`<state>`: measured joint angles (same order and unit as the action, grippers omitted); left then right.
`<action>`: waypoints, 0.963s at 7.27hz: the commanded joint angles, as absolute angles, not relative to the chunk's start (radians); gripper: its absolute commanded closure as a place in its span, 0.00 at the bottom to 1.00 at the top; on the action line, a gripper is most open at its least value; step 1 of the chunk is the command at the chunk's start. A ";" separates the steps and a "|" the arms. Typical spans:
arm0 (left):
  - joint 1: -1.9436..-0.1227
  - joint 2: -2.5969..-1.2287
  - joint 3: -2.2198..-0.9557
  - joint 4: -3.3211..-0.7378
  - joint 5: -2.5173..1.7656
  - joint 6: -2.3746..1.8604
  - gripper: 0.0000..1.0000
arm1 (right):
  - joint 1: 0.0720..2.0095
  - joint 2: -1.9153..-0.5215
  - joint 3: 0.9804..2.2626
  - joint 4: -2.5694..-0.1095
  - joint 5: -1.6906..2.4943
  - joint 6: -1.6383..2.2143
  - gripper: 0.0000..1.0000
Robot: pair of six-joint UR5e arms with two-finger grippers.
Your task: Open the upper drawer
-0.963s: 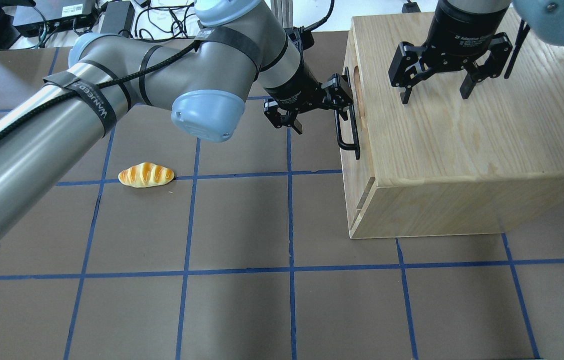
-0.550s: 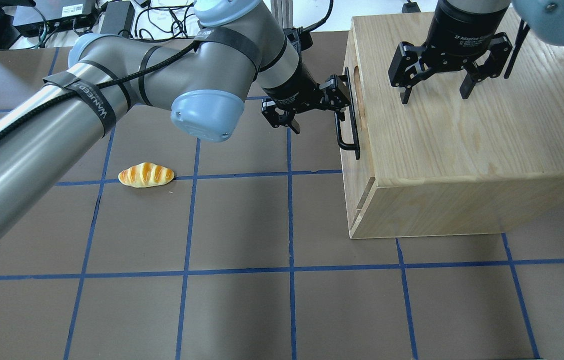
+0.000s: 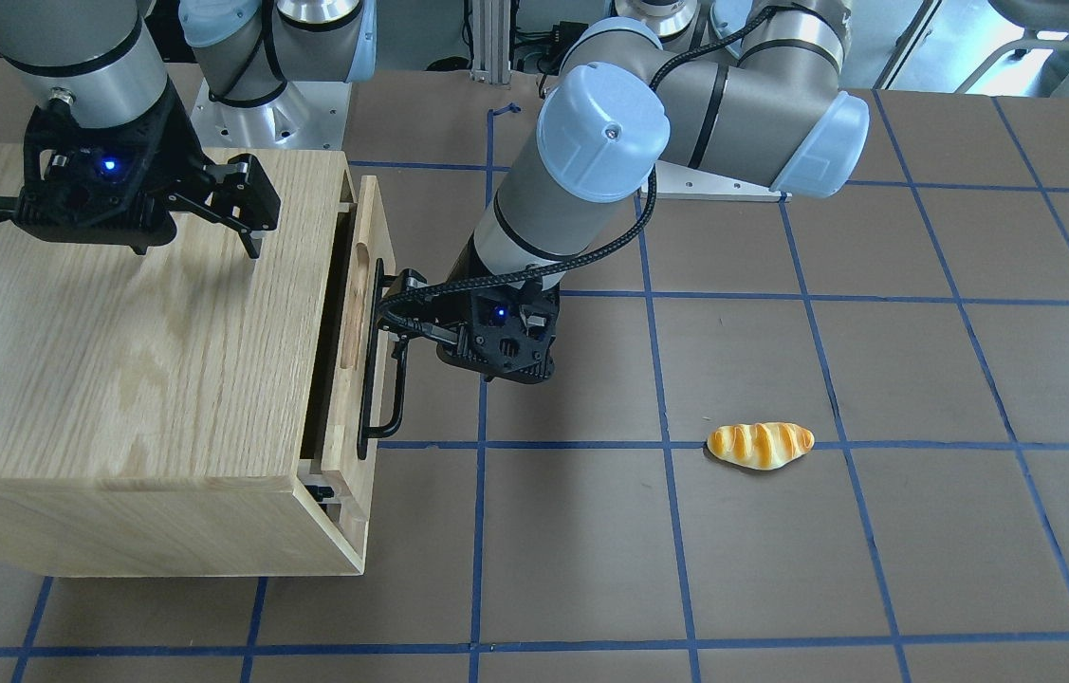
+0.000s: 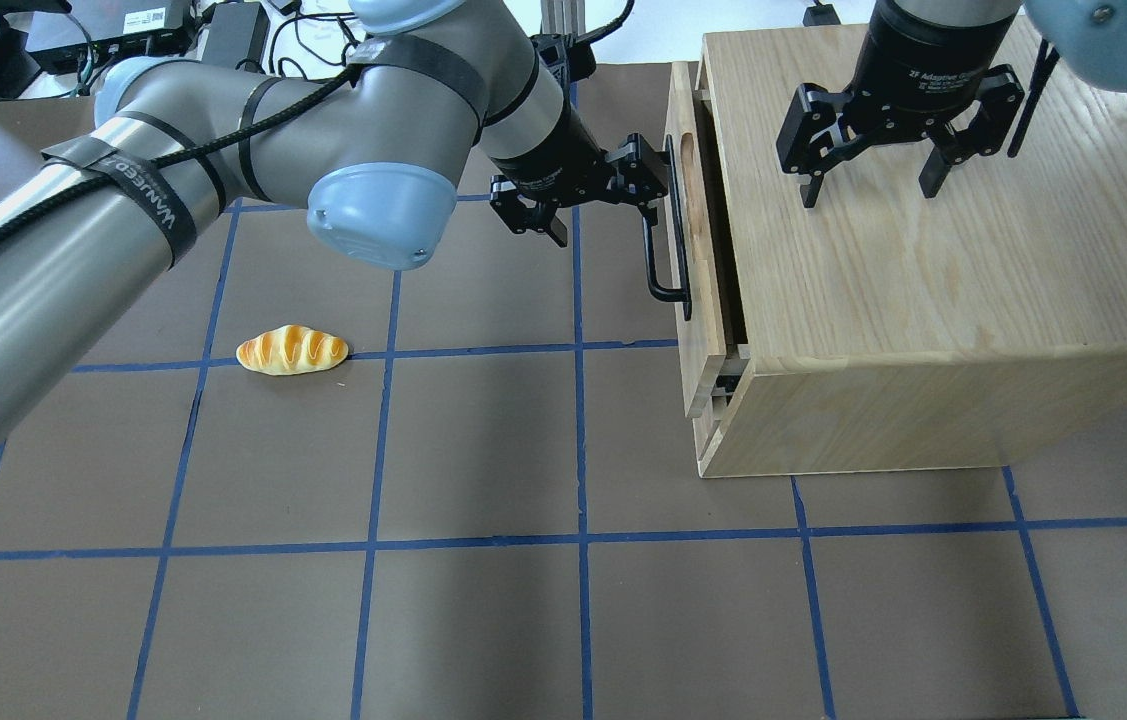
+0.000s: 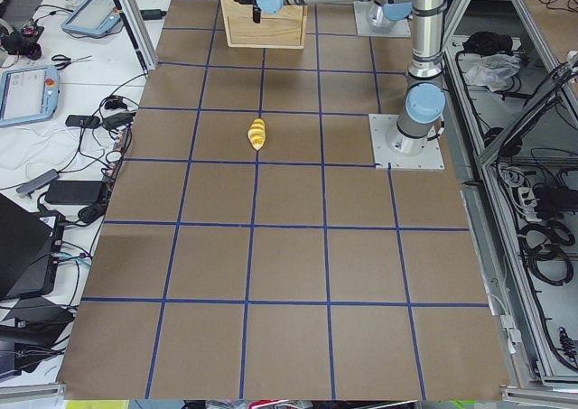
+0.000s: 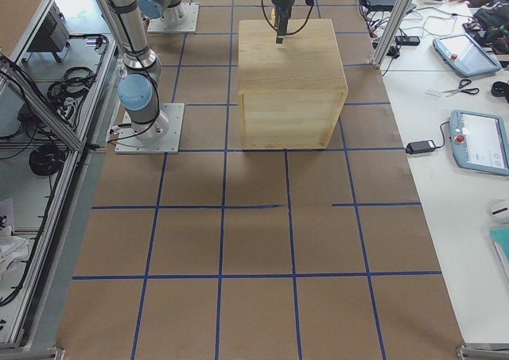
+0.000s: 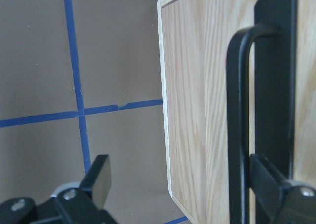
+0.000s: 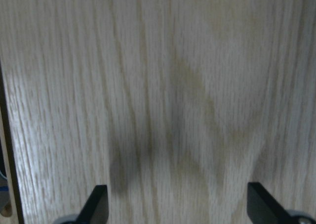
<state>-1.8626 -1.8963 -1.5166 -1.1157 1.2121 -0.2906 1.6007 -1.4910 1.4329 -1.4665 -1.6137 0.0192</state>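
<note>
The upper drawer (image 4: 688,250) of the light wood cabinet (image 4: 923,300) stands pulled out a little, with a dark gap behind its front panel (image 3: 354,360). Its black bar handle (image 4: 668,250) also shows in the front view (image 3: 373,379) and the left wrist view (image 7: 276,85). My left gripper (image 4: 603,200) is open, with one finger (image 7: 276,189) hooked behind the handle bar and the other (image 7: 98,179) out over the table. My right gripper (image 4: 869,190) is open and empty just above the cabinet top (image 8: 177,85).
A bread roll (image 4: 291,350) lies on the brown mat left of the cabinet, also in the front view (image 3: 760,445). Blue tape lines grid the table. Cables and power boxes (image 4: 123,35) sit beyond the far edge.
The left gripper has moved left with the handle, and the upper drawer has slid out of the cabinet, opening a gap. The right gripper has not moved.
</note>
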 commanded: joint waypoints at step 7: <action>-1.859 -1.907 -1.516 -1.126 1.192 -0.330 0.00 | 1.601 -1.491 1.433 -1.466 -1.614 0.018 0.00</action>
<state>-1.8462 -1.9015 -1.5149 -1.1279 1.1954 -0.3188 1.6014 -1.4910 1.4328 -1.4665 -1.6137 0.0184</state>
